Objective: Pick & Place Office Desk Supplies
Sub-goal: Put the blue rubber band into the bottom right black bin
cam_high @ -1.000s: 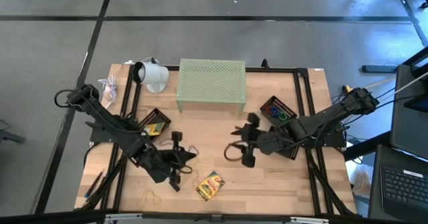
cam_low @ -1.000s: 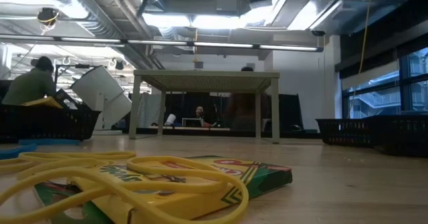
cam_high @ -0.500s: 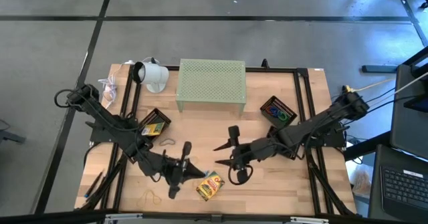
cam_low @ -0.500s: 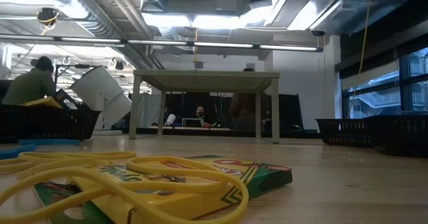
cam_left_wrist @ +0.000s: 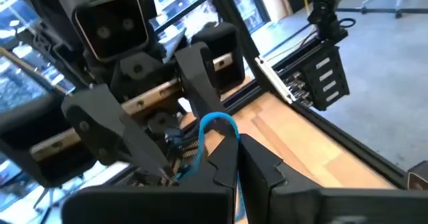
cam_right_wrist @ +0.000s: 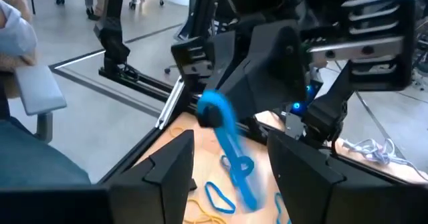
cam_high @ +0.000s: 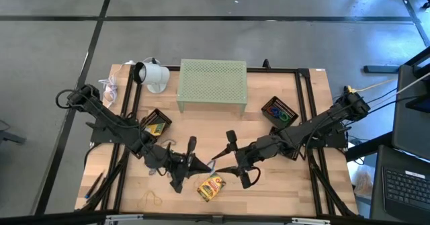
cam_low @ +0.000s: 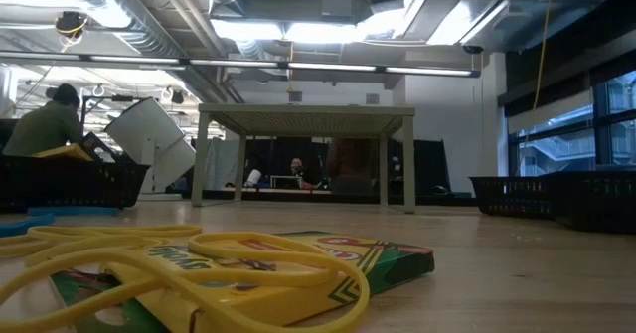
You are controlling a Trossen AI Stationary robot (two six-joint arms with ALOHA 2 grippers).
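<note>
A blue clip ring (cam_left_wrist: 218, 126) is held up above the table's middle by my left gripper (cam_left_wrist: 235, 165), which is shut on it. In the high view the left gripper (cam_high: 200, 162) and the right gripper (cam_high: 227, 160) face each other, tip to tip. My right gripper (cam_right_wrist: 231, 164) is open, one finger standing on each side of the blue ring (cam_right_wrist: 226, 132) without touching it. A yellow-green crayon box (cam_high: 211, 187) lies flat on the table just nearer than both grippers. Tan rubber bands (cam_high: 150, 199) lie toward the near left corner. My left gripper pinches the blue clip ring between its two fingers (cam_left_wrist: 223, 162) near the ring's upper end. The fingers come from the table's left. The ring's rounded loop (cam_left_wrist: 218, 120) hangs below the fingertips, and the ring is lifted clear of the table.
A black mesh tray (cam_high: 154, 123) holding a crayon box sits at the left, and another (cam_high: 279, 112) with coloured rings at the right. The pale green perforated stand (cam_high: 211, 84) and a white lamp (cam_high: 153, 75) are at the far edge. More blue rings and rubber bands (cam_right_wrist: 215, 196) lie on the table.
My right gripper has swung toward the table's left and near edge, closing in on the left gripper until its open fingers flank the blue ring. My left gripper has moved a little toward the table's right, carrying the ring to meet it.
</note>
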